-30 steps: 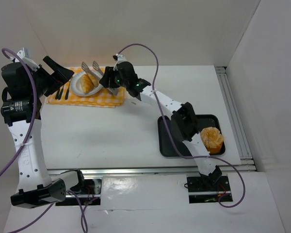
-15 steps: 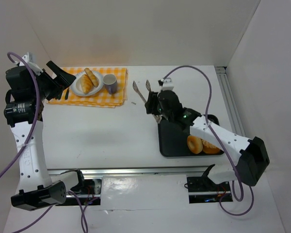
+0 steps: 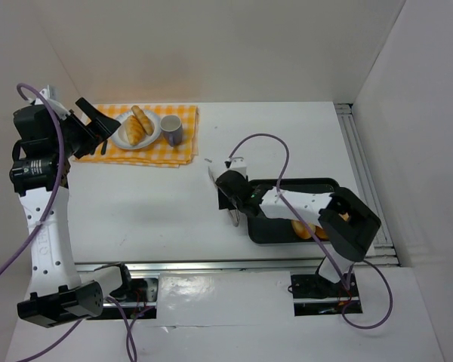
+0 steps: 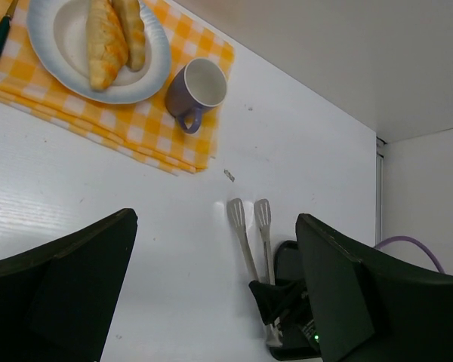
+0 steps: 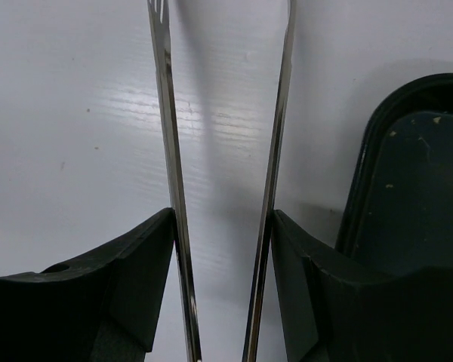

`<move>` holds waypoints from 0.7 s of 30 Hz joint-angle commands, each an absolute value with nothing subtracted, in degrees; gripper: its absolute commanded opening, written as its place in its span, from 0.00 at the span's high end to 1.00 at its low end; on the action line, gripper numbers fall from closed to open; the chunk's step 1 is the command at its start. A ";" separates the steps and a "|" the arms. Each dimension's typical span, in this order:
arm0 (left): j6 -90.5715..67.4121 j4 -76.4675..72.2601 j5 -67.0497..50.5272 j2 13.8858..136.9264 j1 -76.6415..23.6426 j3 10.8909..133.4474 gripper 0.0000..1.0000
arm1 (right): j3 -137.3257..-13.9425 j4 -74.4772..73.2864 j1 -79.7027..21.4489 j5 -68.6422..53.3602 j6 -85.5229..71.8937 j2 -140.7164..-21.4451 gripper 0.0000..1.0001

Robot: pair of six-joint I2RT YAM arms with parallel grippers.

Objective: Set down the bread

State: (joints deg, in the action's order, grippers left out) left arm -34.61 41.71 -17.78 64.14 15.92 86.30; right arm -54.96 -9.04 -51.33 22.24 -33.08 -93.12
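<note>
Two bread rolls (image 3: 138, 125) lie side by side on a white plate (image 4: 57, 68) in the upper left of the overhead view. The plate rests on a yellow checked cloth (image 3: 174, 154), and a purple mug (image 3: 171, 130) stands on the same cloth just right of the plate, apart from it. More bread rolls (image 3: 306, 230), partly hidden behind the right arm's elbow, sit at the lower edge of a black tray (image 3: 270, 230) in the lower right of that view. The right arm is folded low over the tray. The right gripper (image 5: 223, 226) lies just beyond the tray's left rim and clasps a pair of metal tongs (image 4: 235, 213). In the right wrist view the two thin tong arms run up the middle of the frame, each lying against the inner face of a black finger. They are spread apart with only bare white table (image 3: 151, 204) between them, and the tray's corner shows at the right edge. In the left wrist view the two tong heads lie side by side over the table, left of the tray and well away from the cloth, and they carry nothing. The left gripper (image 4: 215, 226) is raised at the upper left of the overhead view, next to the plate. Its fingers are spread wide with nothing between them.
</note>
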 commanded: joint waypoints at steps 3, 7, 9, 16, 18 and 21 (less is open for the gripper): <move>-33.93 39.11 -19.34 63.19 15.73 85.43 0.00 | -59.49 -2.20 -52.91 24.08 -37.08 -99.48 0.35; -33.93 38.58 -19.34 63.19 15.73 84.90 0.00 | -66.87 -9.19 -52.91 24.78 -38.32 -103.27 0.00; -33.93 38.58 -19.34 63.19 15.73 84.38 0.00 | -71.96 -12.90 -52.91 26.53 -38.32 -103.27 0.00; -33.40 38.58 -19.34 63.81 15.73 84.38 0.00 | -81.12 -36.00 -50.28 47.42 -40.77 -93.89 0.00; -32.87 38.58 -19.34 63.81 15.73 84.38 0.00 | -78.41 -39.45 -49.32 50.00 -41.74 -90.81 0.00; -32.87 38.58 -19.34 63.81 15.73 83.85 0.00 | -71.56 -43.94 -47.64 51.50 -44.81 -82.04 0.00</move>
State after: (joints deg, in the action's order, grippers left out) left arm -34.41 41.04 -18.33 64.05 15.86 84.01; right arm -76.12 -32.71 -49.30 43.38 -40.40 -89.58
